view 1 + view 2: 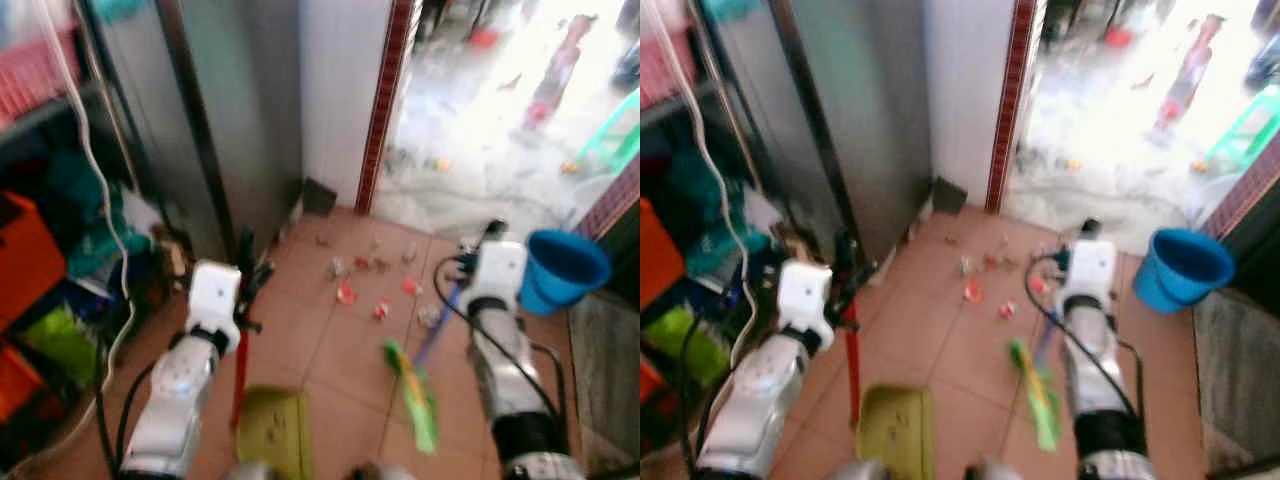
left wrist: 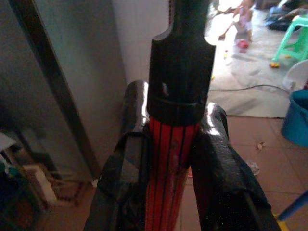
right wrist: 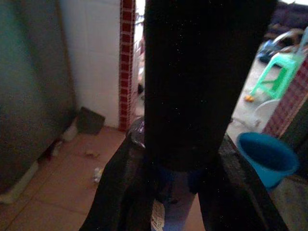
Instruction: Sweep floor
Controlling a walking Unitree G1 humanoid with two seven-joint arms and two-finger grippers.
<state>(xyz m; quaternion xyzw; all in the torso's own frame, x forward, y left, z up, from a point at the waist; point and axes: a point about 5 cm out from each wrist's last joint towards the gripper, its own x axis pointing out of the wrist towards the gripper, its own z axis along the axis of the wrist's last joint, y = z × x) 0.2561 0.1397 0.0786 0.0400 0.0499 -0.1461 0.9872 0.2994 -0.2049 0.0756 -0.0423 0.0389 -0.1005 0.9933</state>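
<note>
Left gripper (image 2: 168,159): clamped on red dustpan handle (image 1: 240,370).
Right gripper (image 3: 173,187): clamped on blue broom handle (image 1: 437,335).
Debris (image 1: 372,280): scattered on tiles toward doorway.
Advice: draw green bristles (image 1: 415,400) through debris toward dustpan (image 1: 272,430).

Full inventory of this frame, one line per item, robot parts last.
Dustpan: 1, yellow-green, floor between the arms, red handle.
Broom: 1, green head, blue-purple handle, floor by right arm.
Litter: scattered bits, red and pale, tiles ahead.
Bucket: 1, blue, right by the doorway.
Stool: 1, green, outside.
Crates: orange, left shelves.
Left gripper: shut on red handle.
Right gripper: shut on broom handle.
</note>
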